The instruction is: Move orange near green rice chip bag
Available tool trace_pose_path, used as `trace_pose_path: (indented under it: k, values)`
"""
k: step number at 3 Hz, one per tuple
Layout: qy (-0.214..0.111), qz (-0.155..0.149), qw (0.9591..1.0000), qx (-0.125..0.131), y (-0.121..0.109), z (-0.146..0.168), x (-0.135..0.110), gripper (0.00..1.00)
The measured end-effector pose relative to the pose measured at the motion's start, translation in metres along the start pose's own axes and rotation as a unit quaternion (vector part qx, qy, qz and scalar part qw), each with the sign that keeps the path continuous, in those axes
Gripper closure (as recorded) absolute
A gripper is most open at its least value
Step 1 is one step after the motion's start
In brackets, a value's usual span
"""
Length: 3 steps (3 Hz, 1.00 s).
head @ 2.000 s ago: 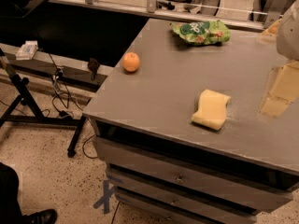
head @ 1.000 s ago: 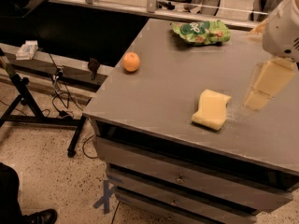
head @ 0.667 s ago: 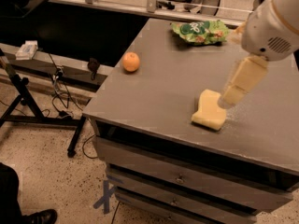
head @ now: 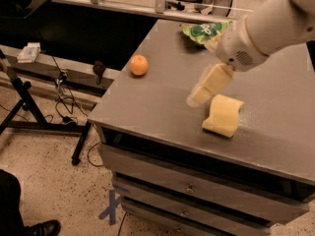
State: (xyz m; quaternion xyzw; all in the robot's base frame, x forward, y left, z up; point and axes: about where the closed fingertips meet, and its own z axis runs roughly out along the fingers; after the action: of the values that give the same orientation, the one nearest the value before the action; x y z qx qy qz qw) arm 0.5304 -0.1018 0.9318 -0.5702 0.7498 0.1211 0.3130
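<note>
The orange point(head: 139, 65) sits on the grey table point(head: 162, 107) near its left edge. The green rice chip bag point(head: 203, 31) lies at the far side of the table, partly hidden behind my arm. My gripper point(head: 197, 97) hangs over the middle of the table, just left of a pale yellow wavy sponge, to the right of the orange and well apart from it. It holds nothing that I can see.
A pale yellow wavy sponge point(head: 224, 116) lies right of the gripper near the front edge. Drawers point(head: 192, 188) sit under the tabletop. A black stand and cables point(head: 44, 112) are on the floor to the left.
My arm has swung from the right edge of the view leftward across the table, past the sponge, toward the orange. The orange, bag and sponge have not moved.
</note>
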Motion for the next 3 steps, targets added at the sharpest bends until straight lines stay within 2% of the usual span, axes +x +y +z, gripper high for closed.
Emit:
trace_pose_path:
  k: [1, 2, 3]
  values:
    - [-0.016, 0.001, 0.9997, 0.019, -0.0102, 0.0019, -0.009, 0.0]
    - [-0.015, 0.0, 0.9998, 0.017, -0.0087, 0.002, -0.0088, 0.0]
    - [-0.024, 0.007, 0.9993, 0.028, -0.0111, -0.0006, -0.0142, 0.0]
